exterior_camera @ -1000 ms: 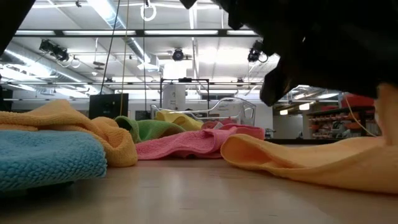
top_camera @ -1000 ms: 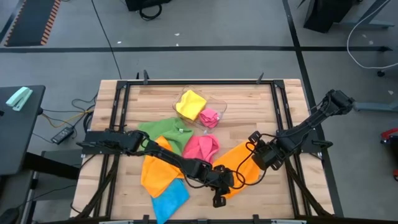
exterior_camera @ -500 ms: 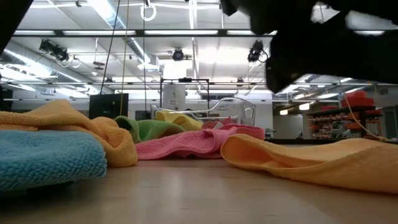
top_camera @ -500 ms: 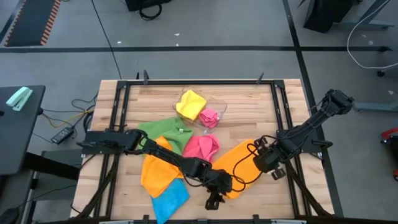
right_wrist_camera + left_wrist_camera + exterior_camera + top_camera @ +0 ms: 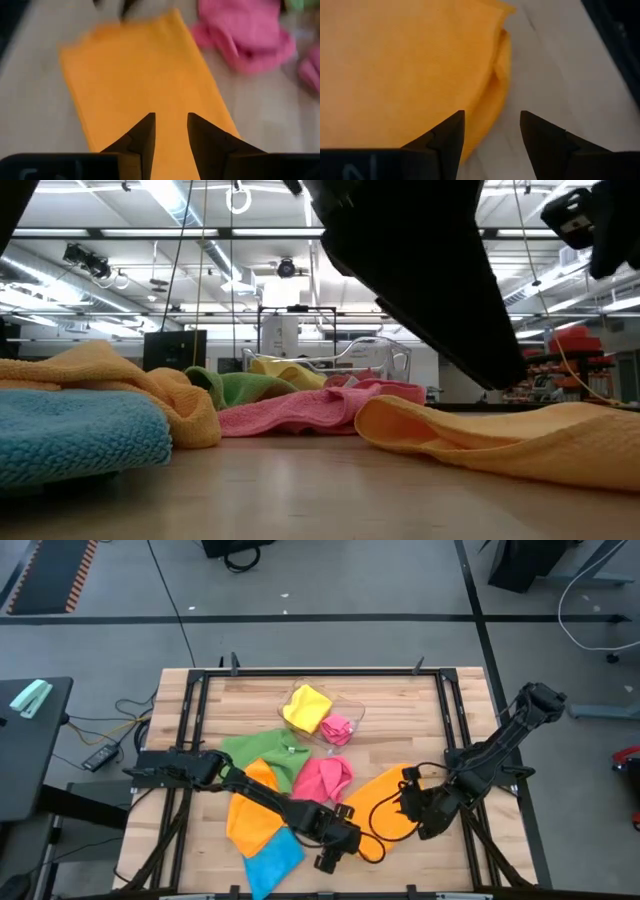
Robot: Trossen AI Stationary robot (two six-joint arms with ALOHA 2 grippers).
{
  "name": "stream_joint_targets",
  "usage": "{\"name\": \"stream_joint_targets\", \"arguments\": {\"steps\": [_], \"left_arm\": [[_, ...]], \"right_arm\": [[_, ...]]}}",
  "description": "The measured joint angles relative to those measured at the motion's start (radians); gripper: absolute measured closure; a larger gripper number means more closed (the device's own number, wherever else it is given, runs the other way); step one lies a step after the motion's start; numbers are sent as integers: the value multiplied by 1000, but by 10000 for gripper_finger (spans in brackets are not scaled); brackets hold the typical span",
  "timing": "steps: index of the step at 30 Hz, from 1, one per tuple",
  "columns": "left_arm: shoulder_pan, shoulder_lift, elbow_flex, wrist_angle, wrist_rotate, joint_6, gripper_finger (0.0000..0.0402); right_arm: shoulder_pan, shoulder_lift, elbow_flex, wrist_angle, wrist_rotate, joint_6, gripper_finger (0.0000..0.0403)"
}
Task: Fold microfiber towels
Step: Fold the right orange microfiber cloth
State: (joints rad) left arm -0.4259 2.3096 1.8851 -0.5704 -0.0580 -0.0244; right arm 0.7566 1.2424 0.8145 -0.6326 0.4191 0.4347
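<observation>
Both sets of jaws stand apart with nothing between them. In the left wrist view the left gripper point(image 5: 490, 137) has its two dark pointed fingers spread, and they hang over the thick, rounded edge of the folded orange towel point(image 5: 405, 70), which lies on the pale wooden table point(image 5: 555, 65). In the right wrist view the right gripper point(image 5: 171, 135) has a smaller gap between its fingers, and it looks down on the same soft orange towel point(image 5: 140, 80), now a long flat shape. Seen from above, the orange towel point(image 5: 385, 802) is the thing to find the others by. The left gripper point(image 5: 330, 858) is at its near corner, and the right gripper point(image 5: 412, 812) is at its right edge. A crumpled pink towel point(image 5: 323, 777) lies just beside the orange towel on its left. A second orange towel point(image 5: 252, 815) lies bunched up farther left, with a fluffy blue towel point(image 5: 272, 860) touching it nearer the table's front edge. A green towel point(image 5: 262, 748) lies past the pink one, farther from the orange towel. A clear plastic tray point(image 5: 352, 712) sits well apart at the far side, holding a yellow towel point(image 5: 307, 707) and another small pink cloth point(image 5: 338, 727).
</observation>
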Motion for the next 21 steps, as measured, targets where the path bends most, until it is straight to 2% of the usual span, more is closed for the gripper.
{"name": "stream_joint_targets", "arguments": {"steps": [5,8,11,15,19,21], "left_arm": [[3,0,1,-50,-8,64,203],[8,-2,1,-110,-70,89,212],[10,-6,1,-165,-173,109,217],[1,-7,1,-205,-220,194,216],[-19,-7,1,-205,-330,271,210],[-26,-7,1,-204,-353,313,209]], "right_arm": [[8,0,-98,337,3,-60,281],[13,7,-133,446,10,-64,281],[14,27,-140,463,36,-51,281],[16,51,-140,467,101,-14,281],[21,61,-140,468,136,17,281],[25,61,-140,468,152,33,281]]}}
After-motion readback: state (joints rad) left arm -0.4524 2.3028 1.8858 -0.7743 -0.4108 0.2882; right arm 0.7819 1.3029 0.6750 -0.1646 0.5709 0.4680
